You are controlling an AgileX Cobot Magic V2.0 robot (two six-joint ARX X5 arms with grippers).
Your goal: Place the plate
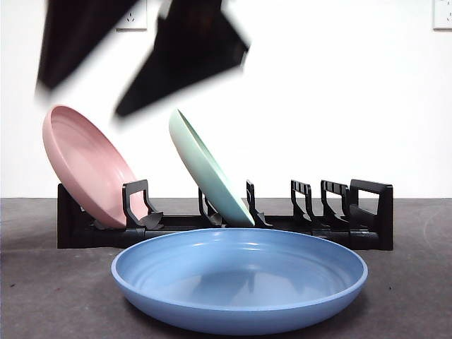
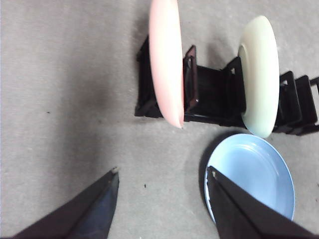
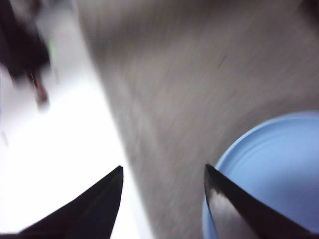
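Observation:
A blue plate (image 1: 240, 282) lies flat on the grey table in front of a black dish rack (image 1: 367, 212). A pink plate (image 1: 85, 162) leans in the rack's left slot, and a pale green plate (image 1: 205, 169) leans in a slot near the middle. My left gripper (image 2: 162, 172) is open and empty, high over the table. The pink plate (image 2: 164, 64), green plate (image 2: 259, 74) and blue plate (image 2: 254, 169) all lie ahead of it. Two blurred dark jaws (image 1: 81, 99) show at the front view's top left. My right gripper (image 3: 163, 167) is open and empty, with the blue plate (image 3: 279, 164) beside one jaw; that view is blurred.
Several slots on the rack's right side (image 1: 318, 201) hold nothing. A white wall stands behind the rack. The right wrist view shows the table's edge (image 3: 119, 149) and a bright floor beyond it.

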